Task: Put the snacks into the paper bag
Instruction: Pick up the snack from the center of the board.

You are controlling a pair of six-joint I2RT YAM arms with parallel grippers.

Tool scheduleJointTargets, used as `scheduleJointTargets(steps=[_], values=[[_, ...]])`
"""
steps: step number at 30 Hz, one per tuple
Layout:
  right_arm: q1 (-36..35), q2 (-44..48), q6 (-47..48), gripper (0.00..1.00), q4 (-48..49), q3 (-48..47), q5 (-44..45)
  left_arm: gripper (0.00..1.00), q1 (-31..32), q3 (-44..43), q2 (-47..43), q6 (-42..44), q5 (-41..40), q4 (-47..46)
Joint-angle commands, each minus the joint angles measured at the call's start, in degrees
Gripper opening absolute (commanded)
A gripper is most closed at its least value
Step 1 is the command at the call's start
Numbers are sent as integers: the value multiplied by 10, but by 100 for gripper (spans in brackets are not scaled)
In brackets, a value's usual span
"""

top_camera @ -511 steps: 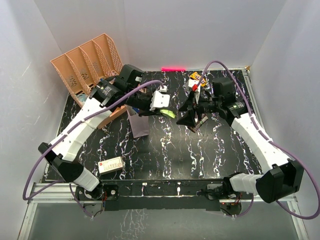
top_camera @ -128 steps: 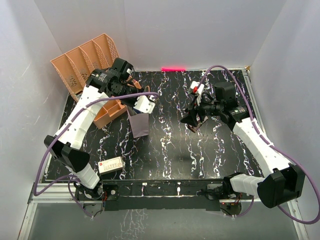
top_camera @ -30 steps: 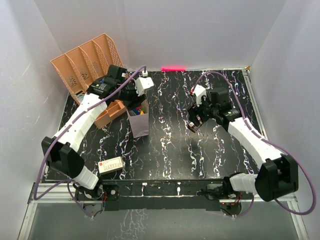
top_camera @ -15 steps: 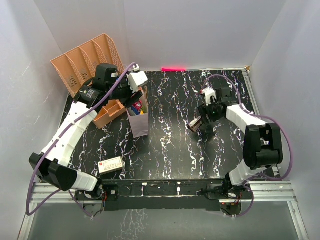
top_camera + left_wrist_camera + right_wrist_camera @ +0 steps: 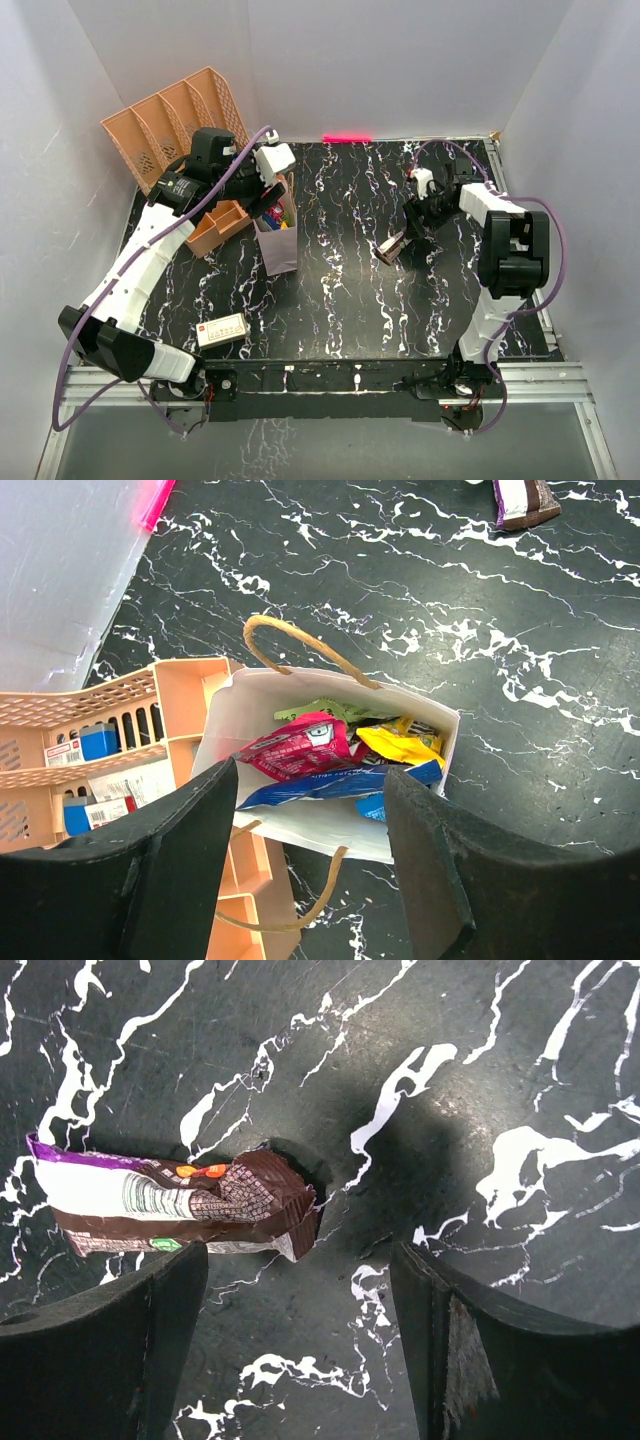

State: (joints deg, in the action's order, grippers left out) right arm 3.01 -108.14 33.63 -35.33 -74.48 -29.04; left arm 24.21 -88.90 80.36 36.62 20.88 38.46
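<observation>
Wrist views, unlike top, show left gripper (image 5: 310, 785), right gripper (image 5: 300, 1258) spread, empty.

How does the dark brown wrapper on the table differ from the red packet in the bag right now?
The dark brown wrapper lies flat and alone on the table; the red packet sits inside the paper bag, packed among other snacks. The dark brown wrapper is long with a purple end; the red packet is crumpled. Neither is gripped.
</observation>
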Motion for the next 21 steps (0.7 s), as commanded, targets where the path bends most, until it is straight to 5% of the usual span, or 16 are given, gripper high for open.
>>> scheduleJointTargets(steps=[1, 9, 21], values=[[8, -21, 72, 77, -43, -44, -55, 59, -2, -7, -17, 3, 3, 13], [11, -89, 140, 72, -102, -95, -109, 60, -3, -13, -17, 1, 10, 14], [20, -109, 187, 51, -144, -102, -173, 61, -2, -22, -17, 2, 14, 21]])
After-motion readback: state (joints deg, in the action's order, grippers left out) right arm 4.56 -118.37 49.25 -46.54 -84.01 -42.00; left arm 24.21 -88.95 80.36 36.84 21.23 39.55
